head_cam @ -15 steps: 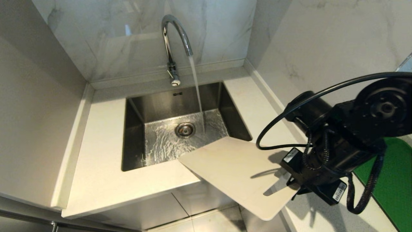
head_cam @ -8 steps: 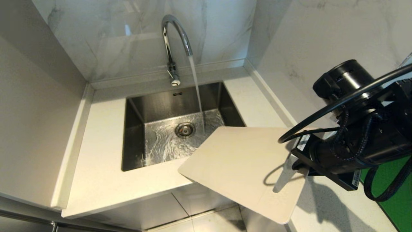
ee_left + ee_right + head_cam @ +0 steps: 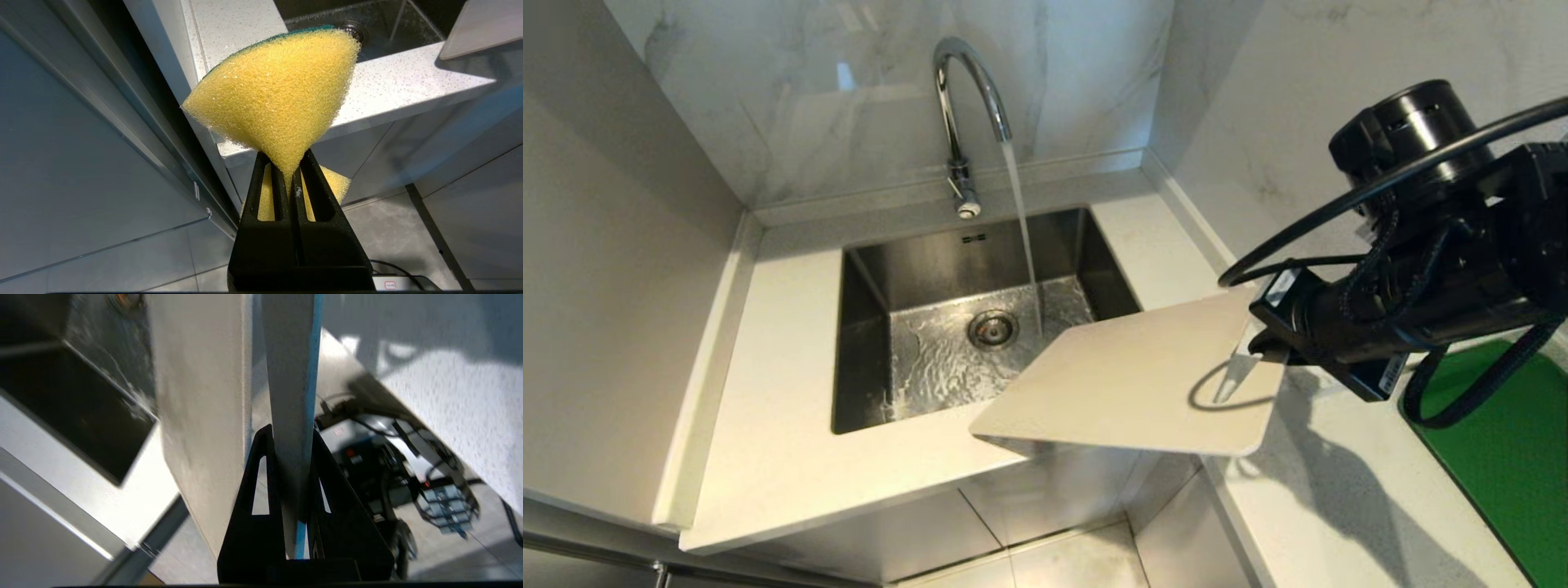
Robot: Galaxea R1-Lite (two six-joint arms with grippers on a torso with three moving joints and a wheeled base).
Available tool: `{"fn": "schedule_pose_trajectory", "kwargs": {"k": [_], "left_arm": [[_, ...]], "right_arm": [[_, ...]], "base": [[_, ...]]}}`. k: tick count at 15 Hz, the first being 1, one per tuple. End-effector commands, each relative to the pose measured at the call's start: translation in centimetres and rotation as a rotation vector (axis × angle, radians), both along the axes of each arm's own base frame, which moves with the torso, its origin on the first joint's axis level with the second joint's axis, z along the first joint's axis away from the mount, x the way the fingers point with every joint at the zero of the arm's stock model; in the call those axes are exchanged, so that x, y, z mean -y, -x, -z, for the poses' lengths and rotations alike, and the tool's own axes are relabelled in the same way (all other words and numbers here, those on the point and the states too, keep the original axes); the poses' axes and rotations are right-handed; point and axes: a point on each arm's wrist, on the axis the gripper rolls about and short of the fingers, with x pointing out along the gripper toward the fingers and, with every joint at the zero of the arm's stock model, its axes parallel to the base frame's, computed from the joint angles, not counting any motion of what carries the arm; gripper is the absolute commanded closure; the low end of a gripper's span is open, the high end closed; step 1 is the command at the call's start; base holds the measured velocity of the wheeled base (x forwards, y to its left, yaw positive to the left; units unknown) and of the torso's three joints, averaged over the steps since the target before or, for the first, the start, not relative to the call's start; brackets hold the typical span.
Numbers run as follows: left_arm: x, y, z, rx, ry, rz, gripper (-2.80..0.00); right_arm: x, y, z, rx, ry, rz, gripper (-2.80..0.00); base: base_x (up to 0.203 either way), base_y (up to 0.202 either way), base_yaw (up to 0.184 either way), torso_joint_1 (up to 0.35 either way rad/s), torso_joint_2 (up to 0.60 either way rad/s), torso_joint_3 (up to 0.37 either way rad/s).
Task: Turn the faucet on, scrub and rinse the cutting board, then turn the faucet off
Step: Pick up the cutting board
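Board held out by the sink, tap running.

Head view: the faucet (image 3: 968,122) stands at upper centre, its stream falling into the sink (image 3: 866,294) just right of the drain (image 3: 993,327). The right gripper (image 3: 1262,347), at right of centre, has its jaws clamped on the right end of the board (image 3: 1127,380), which hangs tilted in the air, its left part over the sink's lower right corner and the edge of the surface (image 3: 776,425). A green mat (image 3: 1503,441) lies at lower right.
Left wrist view: the left gripper (image 3: 292,179), at lower centre, has its jaws squeezed tight on a yellow sponge (image 3: 278,94) that fans out above them; the board's corner (image 3: 482,24) shows at upper right.
Right wrist view: the jaws grip the board (image 3: 204,396) edge-on at centre; the sink is at upper left.
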Motion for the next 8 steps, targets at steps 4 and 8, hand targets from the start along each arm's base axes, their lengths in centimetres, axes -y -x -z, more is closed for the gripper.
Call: {"fn": "schedule_pose_trajectory", "kwargs": {"k": [4, 8], "left_arm": [[0.0, 0.0, 0.0, -0.002, 0.000, 0.000, 0.00], [0.0, 0.0, 0.0, -0.002, 0.000, 0.000, 0.00]], "right_arm": [[0.8, -0.3, -2.9, 0.105, -0.013, 0.006, 0.00], [0.8, -0.2, -5.1, 0.164, -0.024, 0.001, 0.00]], "base": [[0.000, 0.000, 0.000, 0.000, 0.00, 0.000], [0.000, 0.000, 0.000, 0.000, 0.00, 0.000]]}}
